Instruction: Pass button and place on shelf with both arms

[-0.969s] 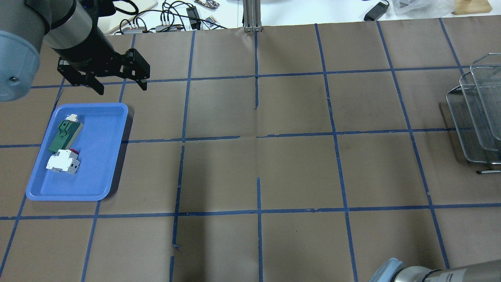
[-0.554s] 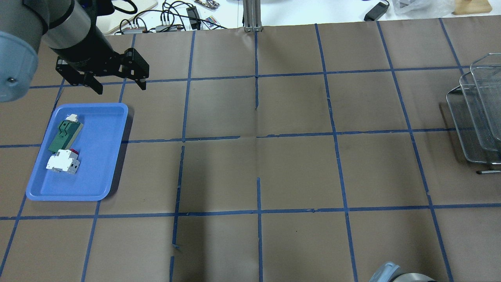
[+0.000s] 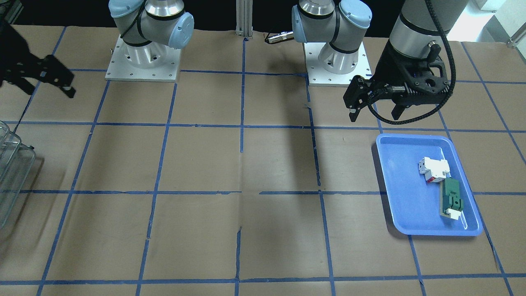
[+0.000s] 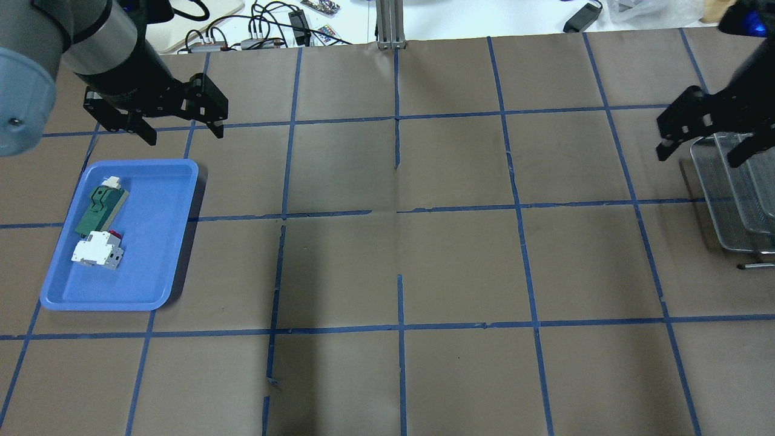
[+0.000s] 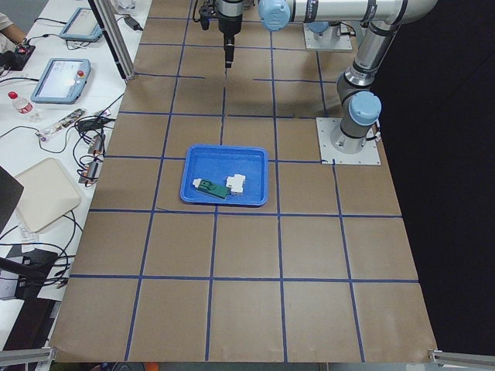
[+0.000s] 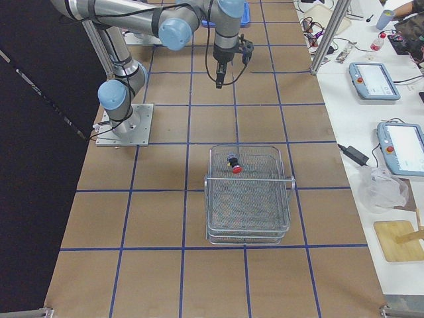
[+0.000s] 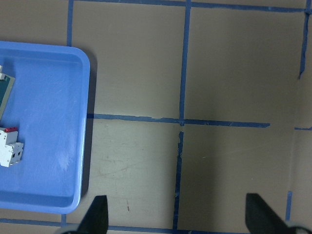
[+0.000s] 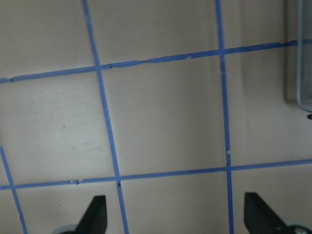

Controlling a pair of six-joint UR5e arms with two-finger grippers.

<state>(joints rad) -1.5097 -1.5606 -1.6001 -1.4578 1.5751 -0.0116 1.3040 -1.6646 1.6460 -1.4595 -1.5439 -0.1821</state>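
Note:
The button (image 6: 236,167), red cap and dark body, lies in the top tier of the wire-mesh shelf (image 6: 248,205), near its end toward the arms; it shows only in the exterior right view. The shelf stands at the table's right edge (image 4: 726,206) and also shows in the front view (image 3: 10,172). My right gripper (image 4: 699,158) hangs open and empty beside the shelf's far left corner, and shows in the front view too (image 3: 47,89). My left gripper (image 4: 184,137) is open and empty above the table beyond the blue tray (image 4: 157,254); the front view (image 3: 374,119) shows the same.
The blue tray (image 3: 398,185) holds a white-and-red breaker block (image 4: 97,249) and a flat green part with a white end (image 4: 100,206). Cables and devices lie along the table's far edge (image 4: 266,30). The shelf's rim (image 8: 298,73) shows in the right wrist view.
My right arm has swung in from the right edge, and its open gripper now hangs beside the shelf. My left gripper has stayed in place, still open.

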